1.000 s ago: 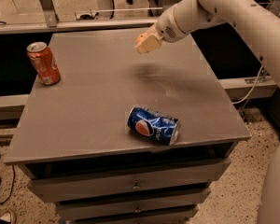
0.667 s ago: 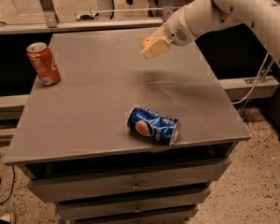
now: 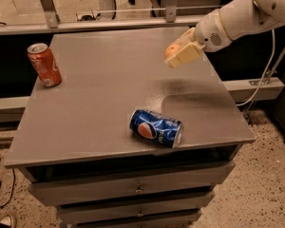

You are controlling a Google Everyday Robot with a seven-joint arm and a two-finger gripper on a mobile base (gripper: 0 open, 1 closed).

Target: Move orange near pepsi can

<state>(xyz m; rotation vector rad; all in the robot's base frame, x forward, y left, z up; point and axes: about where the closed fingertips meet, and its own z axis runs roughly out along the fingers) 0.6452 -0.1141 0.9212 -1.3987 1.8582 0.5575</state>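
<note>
- Above the right rear part of the grey flat-topped table [image 3: 85, 118], the cream-coloured two-finger end effector [image 3: 176, 56] hangs in the air, clenched around the small round orange [image 3: 170, 50].
- Near the table's front edge, the blue aluminium pepsi can [image 3: 156, 128] lies on its side, well apart from the orange.
- At the left rear, an orange-red soda can [image 3: 44, 64] stands upright.
- Beneath the tabletop sit grey drawers [image 3: 133, 189].

White arm [image 3: 237, 18] extends in from upper right, wrist angled down-left. Beige two-finger end effector [image 3: 178, 56] is raised over the right rear of the grey surface [image 3: 99, 94], fingers clamped on a small round orange fruit [image 3: 171, 50].
</note>
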